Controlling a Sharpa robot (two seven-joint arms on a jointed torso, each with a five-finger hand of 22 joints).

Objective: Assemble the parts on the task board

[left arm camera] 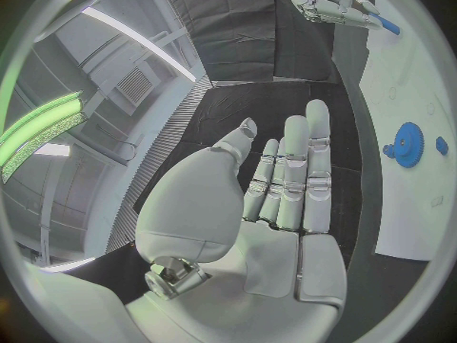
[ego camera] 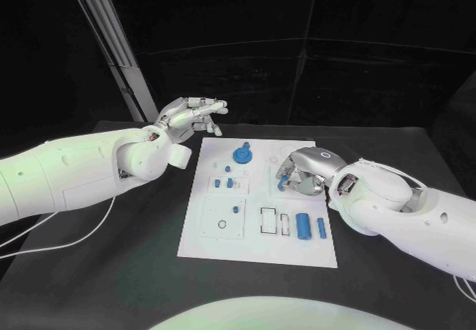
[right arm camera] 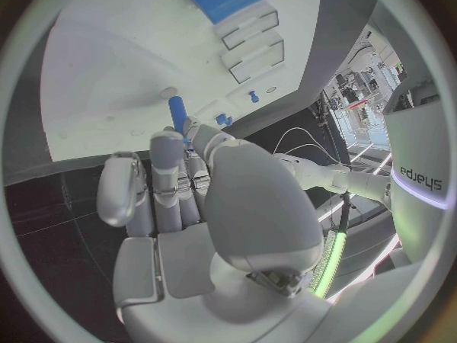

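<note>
The right hand [ego camera: 300, 172] pinches a thin blue peg [right arm camera: 177, 114] in its fingertips, just above the task board [ego camera: 260, 244]. Nearest it, toward its wrist, two blue cylinders [ego camera: 310, 226] lie loose beside empty outlined slots, so that part looks undone. Farther off, small blue pins [ego camera: 224, 183] stand in the board, and beyond them a blue gear [ego camera: 243, 154] sits mounted. The left hand [ego camera: 188, 115] hovers beyond the board's far corner, fingers extended, holding nothing. Roughly midway, I judge. "sharpa" reads on the robot's body.
</note>
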